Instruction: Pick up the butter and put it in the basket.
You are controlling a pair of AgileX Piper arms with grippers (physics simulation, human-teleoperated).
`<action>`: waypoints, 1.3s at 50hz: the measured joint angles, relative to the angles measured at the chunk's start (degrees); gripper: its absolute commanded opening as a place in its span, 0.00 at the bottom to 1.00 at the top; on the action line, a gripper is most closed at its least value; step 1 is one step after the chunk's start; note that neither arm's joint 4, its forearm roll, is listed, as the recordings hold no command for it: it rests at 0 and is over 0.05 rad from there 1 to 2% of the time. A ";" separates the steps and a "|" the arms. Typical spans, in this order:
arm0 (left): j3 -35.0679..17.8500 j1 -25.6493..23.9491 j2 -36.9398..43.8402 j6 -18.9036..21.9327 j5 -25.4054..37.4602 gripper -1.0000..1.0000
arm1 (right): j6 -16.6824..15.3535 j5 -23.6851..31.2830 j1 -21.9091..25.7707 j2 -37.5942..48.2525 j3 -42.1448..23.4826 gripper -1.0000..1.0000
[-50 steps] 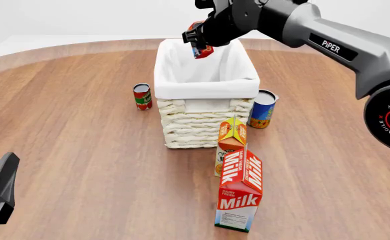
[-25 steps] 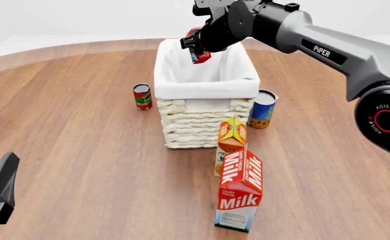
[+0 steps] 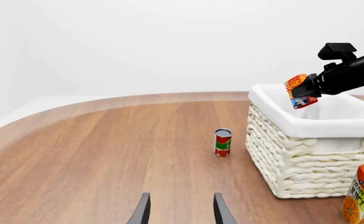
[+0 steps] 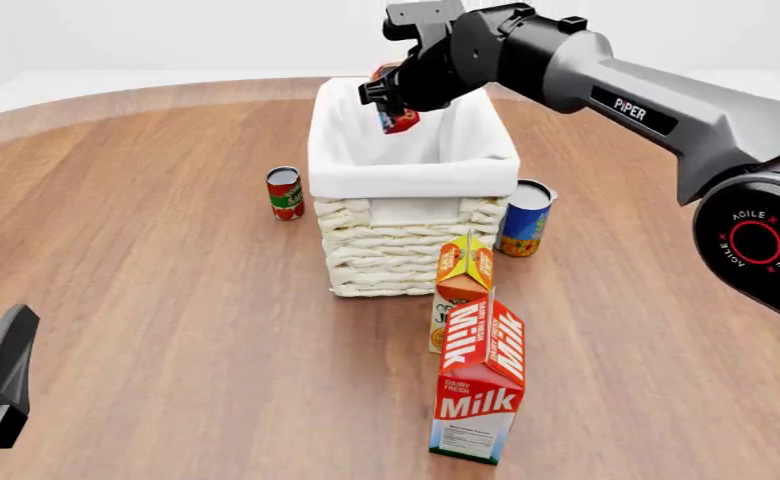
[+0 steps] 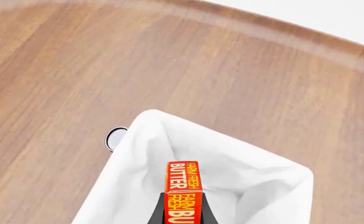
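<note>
Now my right pincer [image 4: 387, 100] is squeezed tight on the butter [image 4: 393, 108], holding it up in the air over the far end of the basket [image 4: 410, 175]. From the right wrist view I see the butter [image 5: 183, 191] right above the white cloth inside the basket [image 5: 244, 186]. My left pincer [image 3: 180, 212] is low over the table [image 3: 107, 154], well away from the basket, with its two fingers apart and nothing between them.
</note>
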 measured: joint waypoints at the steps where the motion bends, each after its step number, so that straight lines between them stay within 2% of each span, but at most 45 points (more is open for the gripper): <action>1: 0.00 0.00 0.00 0.00 0.00 1.00 | 0.00 0.01 0.00 0.04 -0.04 0.00; 22: 0.00 0.00 0.00 0.00 0.00 1.00 | 0.17 -0.29 -0.02 0.55 -0.12 0.00; 23: 0.00 0.00 0.00 0.00 0.00 1.00 | 0.15 -0.26 -0.07 0.60 -0.20 1.00; 36: 0.00 0.00 0.00 0.00 0.00 1.00 | -0.14 0.43 -0.83 -0.47 -1.56 1.00; 43: 0.00 0.00 0.00 0.00 0.00 1.00 | -0.77 -0.50 -0.31 -5.41 2.50 1.00; 49: 0.00 0.00 0.00 0.00 0.00 1.00 | -1.86 -3.25 1.06 -17.18 12.49 1.00; 58: 0.00 0.00 0.00 0.00 0.00 1.00 | -4.33 -5.95 2.91 -43.93 32.39 1.00; 65: 0.00 0.00 0.00 0.00 0.00 1.00 | -4.73 -7.73 3.36 -64.52 49.06 1.00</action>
